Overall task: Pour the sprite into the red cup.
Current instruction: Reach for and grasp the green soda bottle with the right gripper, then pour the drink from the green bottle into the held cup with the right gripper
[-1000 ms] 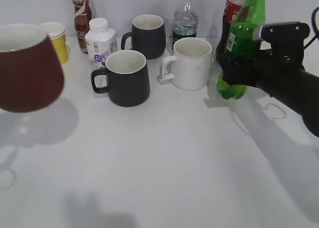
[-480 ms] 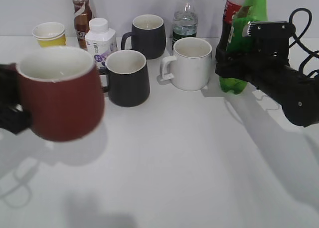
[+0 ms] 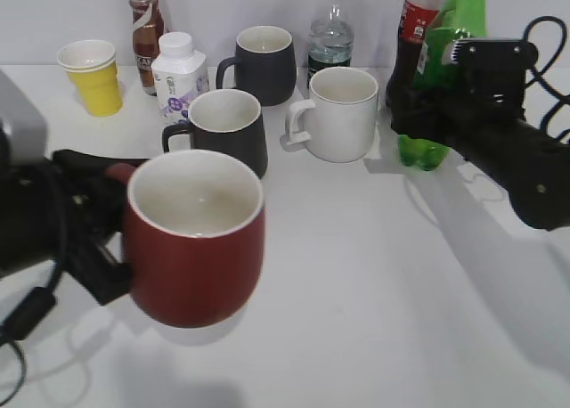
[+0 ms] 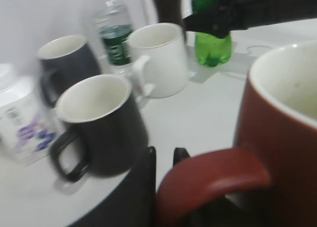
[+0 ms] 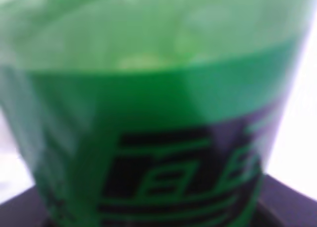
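The red cup [image 3: 196, 239], dark red with a white inside, is held upright and empty at the front left, well above the table. My left gripper [image 3: 105, 248] is shut on its loop handle. In the left wrist view the handle [image 4: 213, 177] sits between the jaws [image 4: 166, 157]. The sprite [image 3: 426, 145], a green bottle, is at the back right, gripped around its middle by my right gripper [image 3: 436, 114]. The bottle fills the right wrist view [image 5: 158, 88] and hides most of the jaws there. It also shows in the left wrist view [image 4: 213, 43].
Two black mugs [image 3: 223, 127] [image 3: 263, 61] and a white mug [image 3: 343, 114] stand mid-table. A yellow paper cup [image 3: 92, 74], white milk bottle [image 3: 175, 74], brown drink bottle [image 3: 144, 29], water bottle [image 3: 331, 34] and cola bottle [image 3: 411, 34] line the back.
My left gripper carried the red cup from the far left toward the middle front, closer to the camera. The sprite kept about the same tilt and shifted slightly right.
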Available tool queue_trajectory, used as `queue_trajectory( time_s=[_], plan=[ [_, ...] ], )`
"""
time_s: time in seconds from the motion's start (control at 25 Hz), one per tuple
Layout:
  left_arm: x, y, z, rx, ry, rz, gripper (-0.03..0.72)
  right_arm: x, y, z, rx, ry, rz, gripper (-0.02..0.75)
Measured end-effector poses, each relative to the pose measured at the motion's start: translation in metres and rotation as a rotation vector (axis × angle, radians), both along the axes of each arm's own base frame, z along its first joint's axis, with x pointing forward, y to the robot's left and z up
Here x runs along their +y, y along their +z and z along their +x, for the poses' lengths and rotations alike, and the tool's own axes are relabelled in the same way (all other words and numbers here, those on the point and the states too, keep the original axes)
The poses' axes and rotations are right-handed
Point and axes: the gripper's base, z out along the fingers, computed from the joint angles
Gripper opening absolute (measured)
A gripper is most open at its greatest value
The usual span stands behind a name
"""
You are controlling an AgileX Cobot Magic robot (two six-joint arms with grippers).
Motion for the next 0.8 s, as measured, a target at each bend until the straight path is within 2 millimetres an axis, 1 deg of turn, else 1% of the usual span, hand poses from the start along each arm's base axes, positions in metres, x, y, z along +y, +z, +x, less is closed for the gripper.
queue_trajectory(
  time_s=[0.08,0.24,0.32,0.44,0.56,0.64,0.8],
  plan=[
    [-0.005,-0.006,0.003,0.001,-0.012,-0.003,0.076,-0.003,0.006,-0.009,0.004,0.000,-0.001,0.434],
    [-0.016,-0.017,0.013,0.005,-0.026,-0.005,0.076,-0.008,0.031,-0.032,-0.056,0.042,-0.068,0.433],
    [-0.024,-0.019,0.022,0.007,-0.037,0.007,0.076,-0.008,0.045,-0.046,-0.108,0.097,-0.123,0.431],
    [-0.037,-0.021,0.036,0.001,-0.059,0.024,0.076,-0.002,0.060,-0.057,-0.173,0.215,-0.219,0.431],
    [-0.050,-0.026,0.051,0.003,-0.065,0.029,0.076,0.004,0.065,-0.061,-0.210,0.309,-0.286,0.431],
    [-0.058,-0.031,0.059,0.012,-0.069,0.040,0.076,0.008,0.066,-0.060,-0.211,0.347,-0.335,0.431],
    [-0.069,-0.035,0.073,0.012,-0.071,0.042,0.076,0.010,0.069,-0.054,-0.228,0.384,-0.478,0.430]
  ],
)
